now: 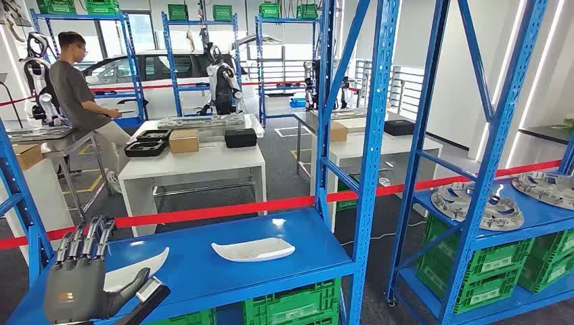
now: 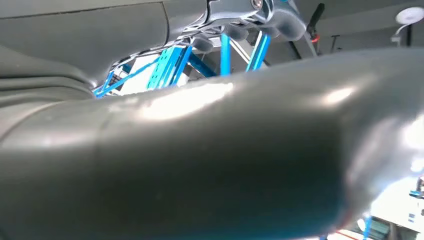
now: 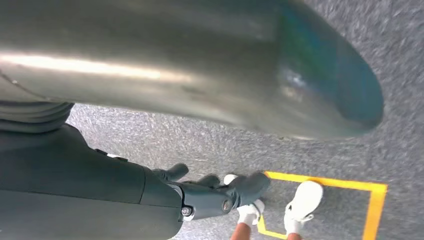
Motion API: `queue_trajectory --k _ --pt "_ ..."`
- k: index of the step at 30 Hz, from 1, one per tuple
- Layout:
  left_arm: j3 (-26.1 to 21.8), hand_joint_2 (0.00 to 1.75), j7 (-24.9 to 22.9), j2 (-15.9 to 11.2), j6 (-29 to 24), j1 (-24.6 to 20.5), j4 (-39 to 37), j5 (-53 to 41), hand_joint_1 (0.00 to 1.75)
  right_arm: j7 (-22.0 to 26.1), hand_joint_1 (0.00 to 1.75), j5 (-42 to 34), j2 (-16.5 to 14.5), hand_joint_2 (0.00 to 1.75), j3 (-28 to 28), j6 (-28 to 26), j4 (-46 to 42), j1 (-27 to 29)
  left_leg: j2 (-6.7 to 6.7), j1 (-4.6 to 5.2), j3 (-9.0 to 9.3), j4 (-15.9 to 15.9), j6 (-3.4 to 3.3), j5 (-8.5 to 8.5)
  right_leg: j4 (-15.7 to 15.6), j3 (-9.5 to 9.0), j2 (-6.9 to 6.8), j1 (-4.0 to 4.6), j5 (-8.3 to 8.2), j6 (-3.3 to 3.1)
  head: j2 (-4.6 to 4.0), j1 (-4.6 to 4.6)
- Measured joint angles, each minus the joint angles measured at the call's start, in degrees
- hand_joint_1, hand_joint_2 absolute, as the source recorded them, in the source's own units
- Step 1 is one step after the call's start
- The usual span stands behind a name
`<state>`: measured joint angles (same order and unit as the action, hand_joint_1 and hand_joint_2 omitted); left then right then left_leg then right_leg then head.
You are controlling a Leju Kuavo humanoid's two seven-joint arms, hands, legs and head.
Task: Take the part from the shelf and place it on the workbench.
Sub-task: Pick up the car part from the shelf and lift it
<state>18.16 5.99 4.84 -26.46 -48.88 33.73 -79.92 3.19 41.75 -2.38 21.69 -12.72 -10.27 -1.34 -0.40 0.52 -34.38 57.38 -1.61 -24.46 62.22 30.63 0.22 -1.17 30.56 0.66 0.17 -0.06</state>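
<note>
The shelf [image 1: 203,264] has a bright blue deck and blue posts, and the two parts on it, one [image 1: 253,249] near the middle and one [image 1: 139,268] by the dark grey left robot hand [image 1: 84,277], are white. A red tape [image 1: 223,211] runs behind it, green crates [image 1: 291,305] sit below, and beyond stands a white surface [image 1: 196,162]. Under the dark grey right robot hand [image 3: 220,192], the floor [image 3: 210,142] is speckled grey with a yellow line [image 3: 340,184].

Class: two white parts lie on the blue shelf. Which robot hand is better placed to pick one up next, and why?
The left. The left robot hand is raised at the blue shelf, right by the nearer white part. The right robot hand hangs low over the floor, holding nothing.
</note>
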Motion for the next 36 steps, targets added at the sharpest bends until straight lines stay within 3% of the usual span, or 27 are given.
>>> queue_trajectory --k 2,4,5,6,7,9,10,11,14,15,17,19,20,21,22,23,25,26,27,30,32,34,36 --pt "0.0 0.0 0.0 0.21 0.06 -0.1 -0.07 -0.02 0.0 -0.01 0.0 0.01 0.05 0.0 0.01 0.0 0.0 -0.07 -0.06 0.02 0.29 0.02 -0.18 -0.34 3.81 2.45 0.01 0.02 0.99 0.22 0.0 0.08" --pt "0.0 0.0 0.0 0.48 0.22 -0.1 -0.29 -0.07 0.0 -0.02 0.0 0.01 0.11 0.0 0.01 0.01 0.0 -0.05 -0.2 0.05 0.9 0.07 -0.36 -1.13 10.18 7.27 0.02 0.05 3.44 0.64 0.0 0.18" --pt "0.0 0.0 0.0 0.55 0.29 0.0 -0.42 -0.1 0.0 -0.03 0.0 0.01 0.13 0.0 0.01 0.02 0.0 0.03 -0.27 0.07 1.29 0.11 -0.33 -1.6 11.63 9.09 0.01 0.05 4.18 0.8 0.0 0.22" --pt "0.0 0.0 0.0 0.6 0.34 0.07 -0.53 -0.12 0.0 -0.03 0.0 0.0 0.13 0.0 0.01 0.02 0.0 0.09 -0.34 0.07 1.78 0.19 -0.26 -2.11 11.3 10.06 0.01 0.04 3.91 0.87 0.0 0.24" --pt "0.0 0.0 -0.01 0.66 0.36 0.12 -0.6 -0.14 0.0 -0.02 0.0 0.01 0.14 0.0 0.01 0.03 0.0 0.13 -0.38 0.05 2.41 0.29 -0.13 -2.71 8.95 10.03 -0.01 0.04 2.25 0.84 0.0 0.27" --pt "0.0 0.0 -0.1 0.81 0.47 0.13 -0.77 -0.17 0.0 0.0 0.0 0.04 0.16 0.0 0.01 0.13 0.02 0.21 -0.39 0.06 3.7 0.54 0.32 -4.06 1.67 8.52 -0.1 0.1 -3.29 0.56 0.0 0.27" --pt "0.0 0.0 -0.2 0.9 0.58 0.1 -0.91 -0.2 0.0 0.0 0.0 0.09 0.16 0.0 0.01 0.26 0.05 0.23 -0.43 0.11 4.1 0.62 0.61 -4.62 -1.17 7.82 -0.16 0.22 -5.17 0.24 -0.01 0.26" --pt "0.0 0.0 -0.31 0.98 0.79 0.08 -1.05 -0.22 0.0 -0.02 0.0 0.14 0.14 0.0 0.0 0.38 0.08 0.27 -0.47 0.17 4.27 0.61 0.93 -5.03 -2.72 7.4 -0.2 0.37 -6.33 -0.13 0.0 0.22" --pt "0.01 0.0 -0.5 1.06 1.56 -0.1 -1.28 -0.28 0.0 -0.02 0.0 0.33 0.06 0.0 0.01 0.53 0.11 0.29 -0.54 0.25 4.05 1.53 1.88 -4.98 -3.43 6.58 -0.11 0.37 -6.36 -1.34 0.01 0.15" --pt "0.01 0.0 -0.53 1.05 1.73 -0.2 -1.35 -0.28 0.0 0.02 0.0 0.39 0.06 0.0 0.02 0.52 0.11 0.28 -0.44 0.23 3.14 3.35 2.23 -4.51 -3.59 6.1 -0.08 0.24 -6.11 -1.73 0.01 0.09" --pt "0.0 0.0 -0.57 1.03 2.06 -0.38 -1.59 -0.29 0.0 0.09 0.0 0.51 0.08 0.0 0.02 0.52 0.11 0.25 -0.21 0.03 -0.89 9.58 2.91 -4.43 -3.89 4.89 -0.07 0.08 -5.37 -2.31 0.01 -0.01" --pt "0.0 0.0 -0.61 0.97 2.4 -0.38 -2.03 -0.26 0.0 0.11 0.0 0.59 0.09 0.0 0.03 0.52 0.11 0.26 -0.04 -0.26 -5.74 15.79 3.4 -6.98 -3.96 3.75 -0.04 0.03 -4.37 -2.5 0.01 -0.11" --pt "0.0 0.0 -0.64 0.93 2.55 -0.33 -2.28 -0.21 0.0 0.1 0.0 0.61 0.08 0.0 0.03 0.53 0.11 0.28 0.01 -0.38 -7.53 17.27 3.52 -8.39 -3.96 3.11 0.01 0.01 -3.81 -2.49 0.01 -0.12" --pt "-0.01 0.0 -0.7 0.89 2.67 -0.31 -2.54 -0.13 0.0 0.1 0.0 0.61 0.08 0.0 0.03 0.54 0.11 0.3 0.05 -0.45 -8.48 17.17 3.5 -8.93 -3.96 2.4 0.07 0.01 -3.24 -2.45 0.01 -0.15" --pt "-0.02 0.0 -0.81 0.8 2.78 -0.33 -2.78 -0.04 0.0 0.09 0.0 0.62 0.07 0.0 0.02 0.54 0.11 0.31 0.06 -0.47 -8.54 15.41 3.35 -8.14 -3.96 1.62 0.13 0.0 -2.66 -2.38 0.01 -0.18" --pt "-0.04 0.0 -0.96 0.69 2.92 -0.38 -3.02 0.02 0.0 0.08 0.0 0.64 0.06 0.0 0.02 0.55 0.11 0.31 0.06 -0.46 -7.84 12.24 3.1 -6.04 -3.97 0.79 0.17 0.0 -2.05 -2.29 0.01 -0.21" --pt "-0.16 0.0 -1.24 0.37 3.33 -0.56 -3.63 0.19 0.0 0.05 0.0 0.73 0.05 0.0 0.03 0.56 0.12 0.29 0.12 -0.25 -5.75 4.64 2.51 -0.23 -3.97 -0.5 0.25 0.07 -0.85 -1.93 0.0 -0.26" --pt "-0.25 0.0 -1.33 0.23 3.6 -0.66 -3.99 0.27 0.0 0.01 0.0 0.77 0.05 0.0 0.05 0.6 0.12 0.25 0.12 -0.09 -4.89 2.09 2.26 1.52 -4.07 -0.93 0.24 0.14 -0.22 -1.6 0.0 -0.25" --pt "-0.35 0.0 -1.38 0.15 3.8 -0.74 -4.32 0.36 0.0 -0.03 0.0 0.79 0.04 0.0 0.08 0.62 0.12 0.21 0.09 0.04 -4.39 0.55 2.01 2.42 -4.0 -1.35 0.26 0.21 0.06 -1.25 0.0 -0.23" --pt "-0.79 0.0 -1.5 0.01 4.08 -1.05 -5.04 0.68 0.0 -0.07 0.0 0.84 0.0 0.0 0.25 0.64 0.11 0.16 -0.04 -0.03 -2.8 -0.36 0.9 2.18 -2.78 -1.85 0.2 0.22 -0.16 -0.36 0.01 -0.06" --pt "-1.08 0.0 -1.56 0.0 4.17 -1.32 -5.64 1.07 0.0 -0.04 0.0 0.92 0.0 0.0 0.35 0.6 0.11 0.07 -0.09 -0.08 -1.63 -0.48 0.14 1.77 2.0 0.82 0.1 0.12 0.46 0.02 0.01 0.03" --pt "-1.37 0.0 -1.57 0.0 4.33 -1.3 -6.41 1.39 0.0 -0.05 0.0 0.96 0.03 0.0 0.55 0.54 0.11 0.03 -0.24 0.02 -0.93 -0.41 -0.27 0.93 8.79 5.62 0.06 0.14 3.11 0.4 0.01 0.16" --pt "-1.71 0.0 -1.63 -0.1 4.58 -1.03 -7.21 1.67 0.0 -0.08 0.0 1.0 0.04 0.0 0.79 0.52 0.11 0.16 -0.46 0.07 -0.07 -0.25 -0.28 -0.11 11.58 9.21 0.05 0.16 5.67 0.57 0.01 0.24"
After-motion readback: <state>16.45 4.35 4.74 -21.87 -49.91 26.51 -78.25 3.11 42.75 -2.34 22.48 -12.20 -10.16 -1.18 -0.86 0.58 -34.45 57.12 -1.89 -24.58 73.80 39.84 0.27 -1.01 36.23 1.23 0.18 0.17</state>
